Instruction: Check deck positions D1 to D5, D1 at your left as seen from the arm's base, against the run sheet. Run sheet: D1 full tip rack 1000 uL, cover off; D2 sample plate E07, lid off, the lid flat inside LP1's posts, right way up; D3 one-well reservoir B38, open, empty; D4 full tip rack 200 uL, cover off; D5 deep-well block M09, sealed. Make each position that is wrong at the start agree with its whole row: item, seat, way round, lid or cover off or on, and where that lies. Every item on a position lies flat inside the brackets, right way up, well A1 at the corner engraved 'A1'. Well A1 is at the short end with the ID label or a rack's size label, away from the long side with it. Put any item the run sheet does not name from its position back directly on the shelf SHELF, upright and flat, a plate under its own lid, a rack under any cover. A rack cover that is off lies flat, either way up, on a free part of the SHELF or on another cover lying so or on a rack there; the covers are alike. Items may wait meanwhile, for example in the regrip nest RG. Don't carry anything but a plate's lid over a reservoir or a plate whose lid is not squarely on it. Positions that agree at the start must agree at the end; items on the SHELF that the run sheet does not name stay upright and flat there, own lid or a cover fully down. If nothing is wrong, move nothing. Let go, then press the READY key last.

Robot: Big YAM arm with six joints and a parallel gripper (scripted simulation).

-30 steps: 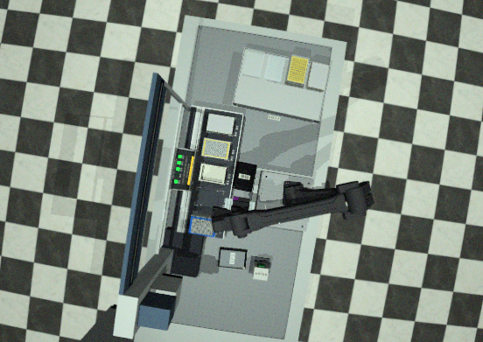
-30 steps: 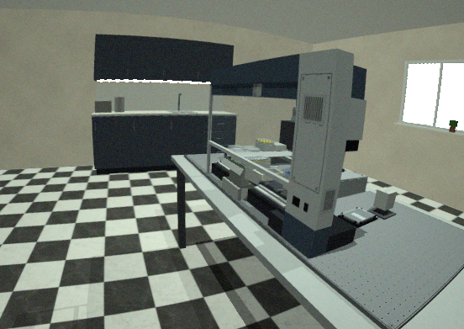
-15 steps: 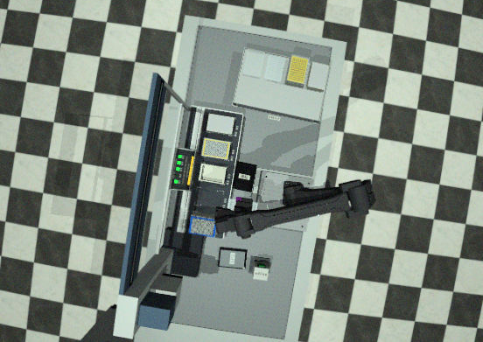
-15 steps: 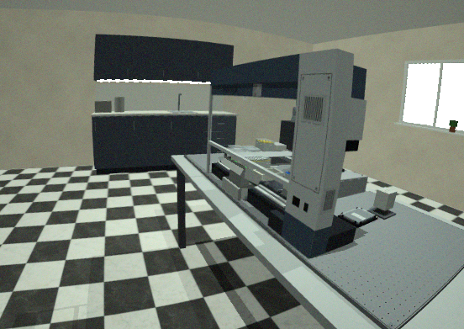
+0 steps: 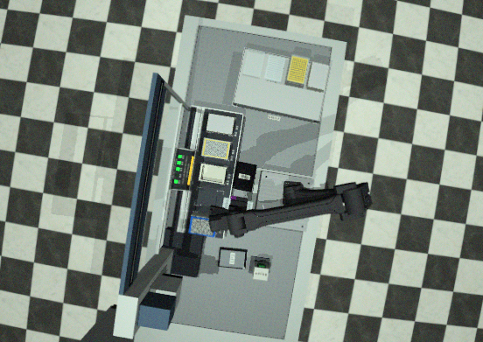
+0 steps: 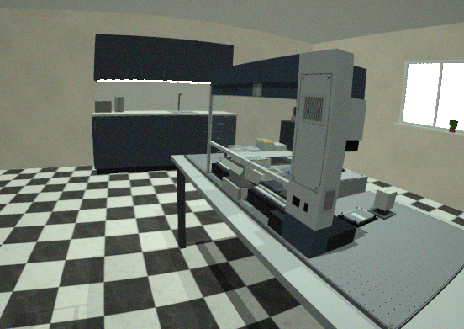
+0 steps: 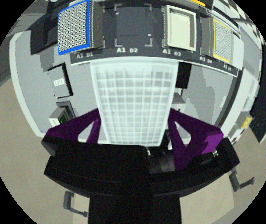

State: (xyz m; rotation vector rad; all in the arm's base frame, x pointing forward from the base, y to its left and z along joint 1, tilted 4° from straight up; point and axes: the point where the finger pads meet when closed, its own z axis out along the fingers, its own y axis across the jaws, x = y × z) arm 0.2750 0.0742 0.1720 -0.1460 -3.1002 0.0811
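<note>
My gripper (image 7: 134,111) is shut on a white well plate (image 7: 132,99) with a fine grid of wells; the purple fingers clamp its two sides. The plate hangs level in front of the deck row. In the wrist view, D1 holds a blue-framed tip rack (image 7: 73,26) (image 5: 201,226), D2 (image 7: 140,26) is a bare dark seat, D3 holds a pale reservoir (image 7: 181,27) (image 5: 213,172), and D4 holds a yellow-framed tip rack (image 7: 221,36) (image 5: 216,149). D5 holds a white-topped block (image 5: 220,123). In the overhead view my arm (image 5: 280,209) reaches to the D1 end and hides the plate.
The shelf (image 5: 276,100) at the far end carries several items, among them a yellow rack (image 5: 298,69). A black square nest (image 5: 245,180) lies beside D3. A dark nest (image 5: 232,258) and the key box (image 5: 261,267) sit near the arm's base. The gantry tower (image 6: 324,149) stands over the deck.
</note>
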